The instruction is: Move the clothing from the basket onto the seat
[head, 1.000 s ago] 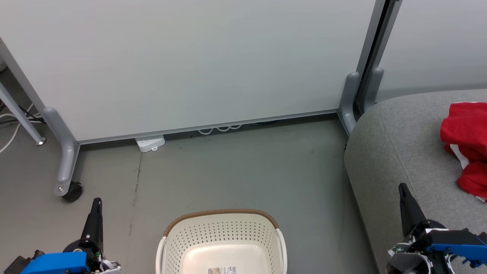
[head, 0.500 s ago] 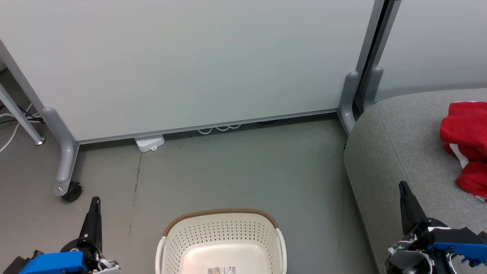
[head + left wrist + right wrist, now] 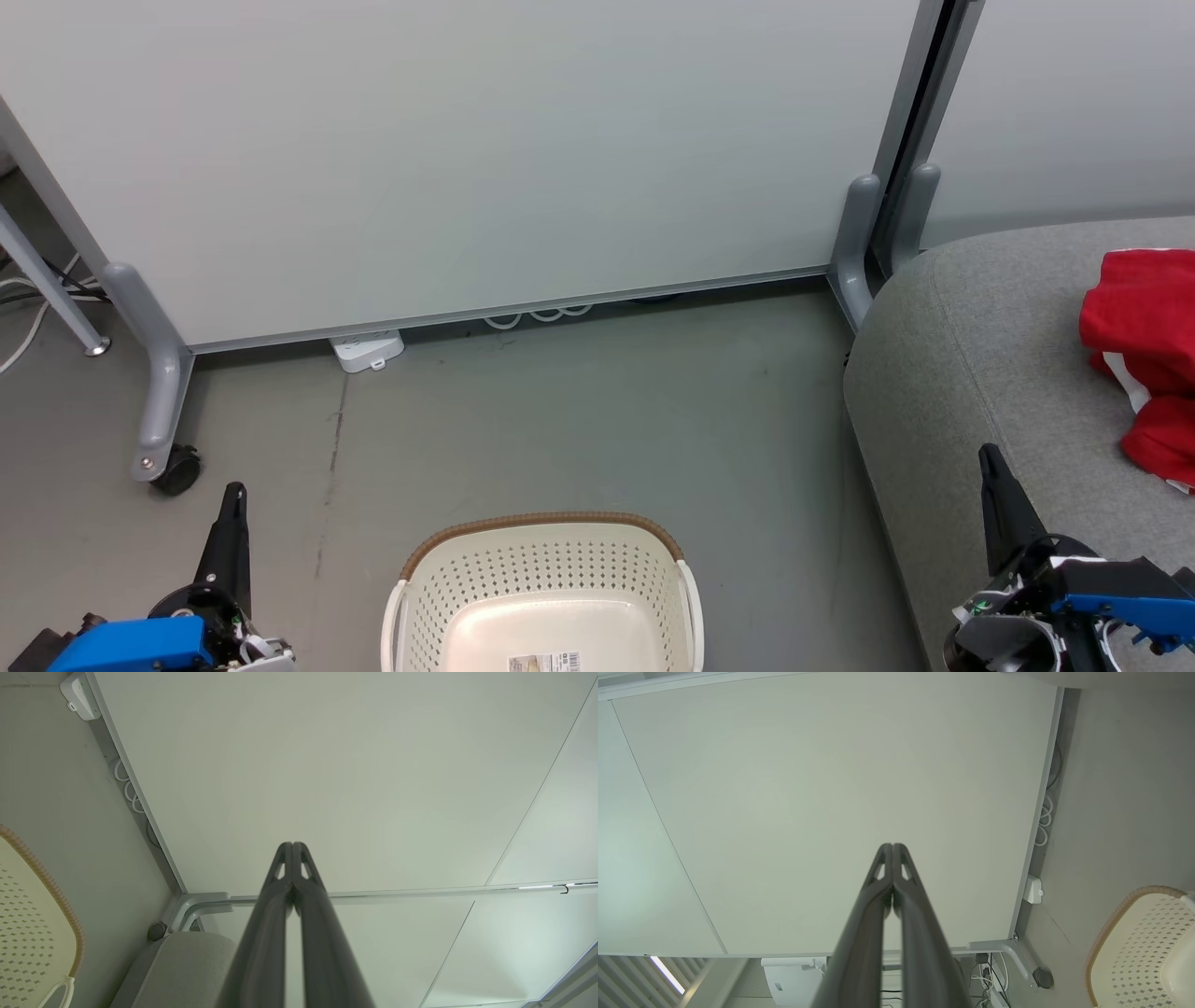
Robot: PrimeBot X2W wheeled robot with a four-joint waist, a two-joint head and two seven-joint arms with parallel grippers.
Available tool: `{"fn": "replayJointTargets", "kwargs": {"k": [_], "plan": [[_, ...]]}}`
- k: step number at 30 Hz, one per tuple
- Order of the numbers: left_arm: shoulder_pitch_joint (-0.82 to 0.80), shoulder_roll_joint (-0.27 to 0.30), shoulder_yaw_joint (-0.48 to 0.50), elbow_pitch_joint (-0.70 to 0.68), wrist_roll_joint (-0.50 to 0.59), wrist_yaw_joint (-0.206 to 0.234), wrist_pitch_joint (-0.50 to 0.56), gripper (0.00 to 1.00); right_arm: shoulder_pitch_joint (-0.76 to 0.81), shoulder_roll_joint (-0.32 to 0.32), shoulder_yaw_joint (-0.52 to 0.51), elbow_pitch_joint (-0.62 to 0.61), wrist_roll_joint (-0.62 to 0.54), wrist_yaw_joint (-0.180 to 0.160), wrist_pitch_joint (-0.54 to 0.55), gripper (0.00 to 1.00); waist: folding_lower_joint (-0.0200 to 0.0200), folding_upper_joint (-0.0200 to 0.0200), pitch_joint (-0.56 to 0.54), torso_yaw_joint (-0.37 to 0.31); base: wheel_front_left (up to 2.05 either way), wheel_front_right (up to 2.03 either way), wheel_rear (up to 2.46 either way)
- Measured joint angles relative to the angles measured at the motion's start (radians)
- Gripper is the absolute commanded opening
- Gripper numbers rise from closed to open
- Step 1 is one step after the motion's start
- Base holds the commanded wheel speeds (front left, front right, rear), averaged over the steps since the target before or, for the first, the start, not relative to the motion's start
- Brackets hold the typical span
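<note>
- Clothing (image 3: 1144, 317) lies in a red pile on the seat (image 3: 980, 355), at the right edge of the head view and partly cut off by it. The basket (image 3: 541, 565) stands on the floor (image 3: 579, 420), well apart from the clothing, and its visible bottom is bare except for a label sticker (image 3: 544, 663).
- Left gripper (image 3: 234, 490) and right gripper (image 3: 987, 455) are both pinched fully together with nothing between their fingers. The right one hovers at the seat's near corner.
- Risk: the basket's near part is out of frame, so a garment could lie there unseen and the job be called done too soon.
- Risk: I cannot tell how the clothing's hidden part sits. If it overhangs the seat's rounded edge, it may slide off.
- Risk: a careless swing of the right arm could drag across the seat.
- Against a second ago, almost nothing differs. Clothing and basket are in the same places, both grippers are equally closed, and the left one leans no further left.
</note>
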Motion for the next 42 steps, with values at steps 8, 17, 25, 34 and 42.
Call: {"fn": "replayJointTargets", "kwargs": {"k": [8,17,25,34,42], "plan": [[0.0,0.0,0.0,0.0,0.0,0.0,0.0,0.0,0.0,0.0,0.0,0.0,0.0,0.0,0.0,0.0,0.0,0.0,0.0,0.0,0.0,0.0,0.0],[0.0,0.0,0.0,0.0,0.0,0.0,0.0,0.0,0.0,0.0,0.0,0.0,0.0,0.0,0.0,0.0,-0.0001,0.0,0.0,0.0,0.0,0.0,0.0],[0.0,0.0,0.0,0.0,0.0,0.0,0.0,0.0,0.0,0.0,0.0,0.0,0.0,0.0,0.0,0.0,-0.0002,0.0,0.0,0.0,0.0,0.0,0.0],[0.0,0.0,0.0,0.0,0.0,0.0,0.0,0.0,0.0,0.0,0.0,0.0,0.0,0.0,0.0,0.0,-0.0002,0.0,0.0,0.0,0.0,0.0,0.0],[0.0,0.0,0.0,0.0,0.0,0.0,0.0,0.0,0.0,0.0,0.0,0.0,0.0,0.0,0.0,0.0,-0.0001,0.0,0.0,0.0,0.0,0.0,0.0]]}}
